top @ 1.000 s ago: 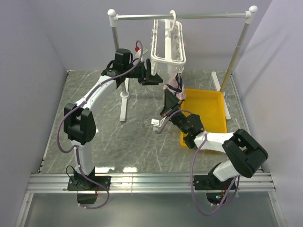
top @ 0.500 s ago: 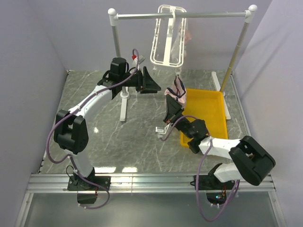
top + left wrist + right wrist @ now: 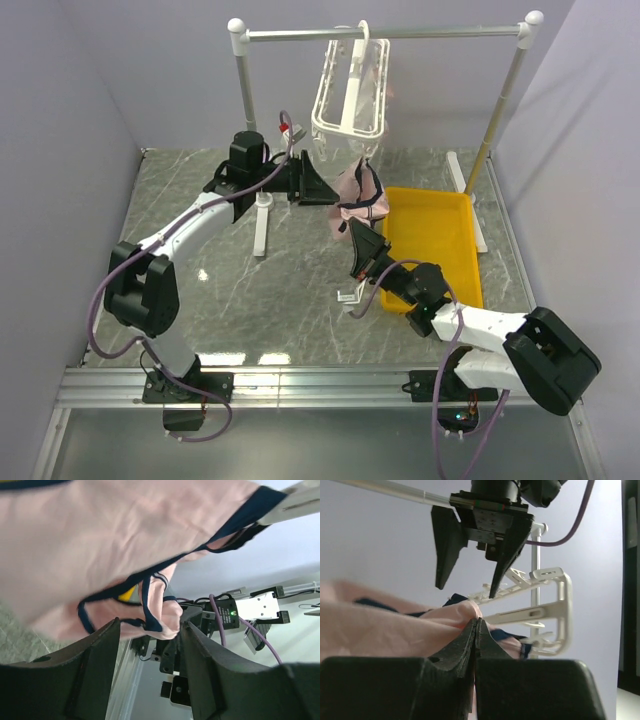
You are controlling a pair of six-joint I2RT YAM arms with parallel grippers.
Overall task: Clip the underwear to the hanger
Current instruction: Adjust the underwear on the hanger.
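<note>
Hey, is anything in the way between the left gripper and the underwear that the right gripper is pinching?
Nothing visible is. The open left gripper faces the underwear directly, with a fold of it hanging between the fingertips. The right gripper pinches the fabric from the near side, not between the two.

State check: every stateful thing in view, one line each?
Left gripper: open, right beside the underwear.
Right gripper: shut on the pale pink fabric underwear with navy trim.
Underwear: held up off the table, bunched.
White plastic clip hanger: hooked on the grey rail.
</note>
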